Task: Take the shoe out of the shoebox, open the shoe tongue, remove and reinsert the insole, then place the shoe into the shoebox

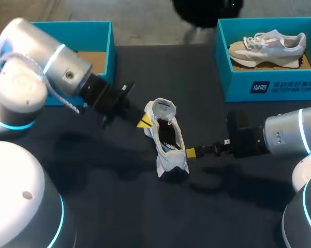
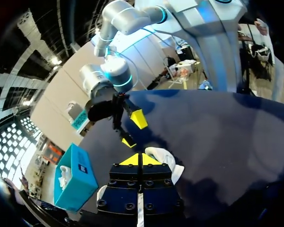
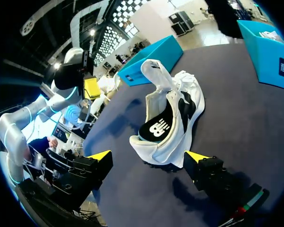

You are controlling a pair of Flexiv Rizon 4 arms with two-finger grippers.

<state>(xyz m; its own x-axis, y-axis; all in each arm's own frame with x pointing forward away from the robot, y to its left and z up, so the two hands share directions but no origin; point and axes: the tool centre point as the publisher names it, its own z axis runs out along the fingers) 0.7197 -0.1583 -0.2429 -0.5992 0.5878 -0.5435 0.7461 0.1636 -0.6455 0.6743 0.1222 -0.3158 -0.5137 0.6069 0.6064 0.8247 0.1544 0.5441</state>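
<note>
A white shoe (image 1: 169, 142) stands on the dark table, its tongue (image 3: 156, 71) lifted and the black insole (image 3: 158, 127) showing inside. My left gripper (image 1: 144, 122) is shut beside the shoe's front, by the tongue, its yellow tips (image 2: 137, 160) pressed together with nothing seen between them; white shoe fabric (image 2: 166, 158) lies just beside them. My right gripper (image 3: 149, 158) is open wide at the heel, which is just beyond its fingertips, and one fingertip (image 3: 196, 156) is close to the sole. It also shows open in the left wrist view (image 2: 133, 130).
A blue shoebox (image 1: 271, 77) at the back right holds a second, grey-white shoe (image 1: 266, 46). Another blue box (image 1: 93, 31) with a cardboard liner stands at the back left, partly behind my left arm.
</note>
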